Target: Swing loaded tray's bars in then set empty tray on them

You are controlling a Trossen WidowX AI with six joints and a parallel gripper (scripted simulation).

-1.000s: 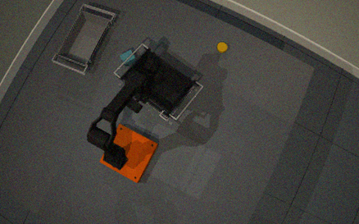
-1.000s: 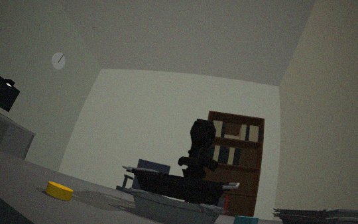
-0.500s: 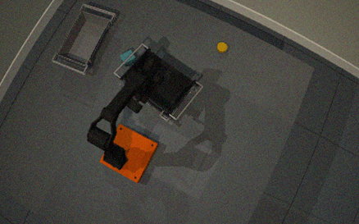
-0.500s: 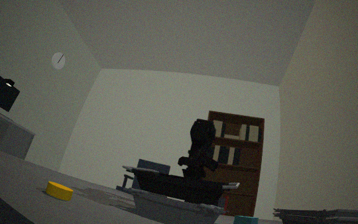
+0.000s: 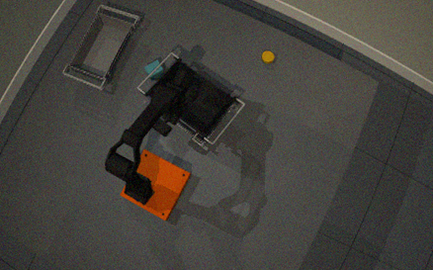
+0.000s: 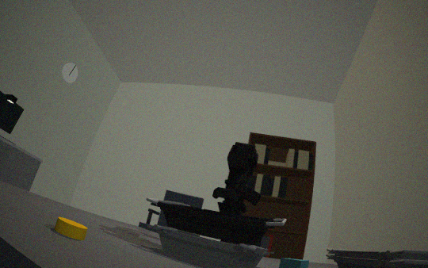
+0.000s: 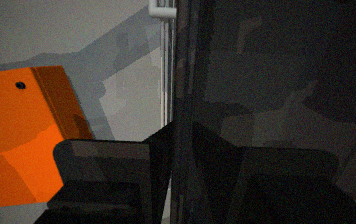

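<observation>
The claw (image 5: 179,110) (image 6: 231,210) (image 7: 184,126) clasped the dark tray (image 5: 208,107) (image 6: 214,222) (image 7: 280,85) by its side wall; easing it down level before releasing seemed wisest.

Upper tray (image 5: 211,107) (image 6: 214,223) (image 7: 270,90) over lower tray (image 5: 199,139) (image 6: 206,249) (image 7: 163,12); third tray (image 5: 101,51) (image 6: 364,258) left of both, apart

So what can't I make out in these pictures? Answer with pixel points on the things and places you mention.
- Small blocks inside the lower tray (image 6: 206,247): in the exterior view its wall hides them; from the top, the black tray (image 5: 208,102) (image 6: 214,222) and arm do.
- Foot of the lower tray: cut off by the exterior view's bottom edge.
- Titles on the bookshelf's (image 6: 310,190) books: too small, exterior view.
</observation>
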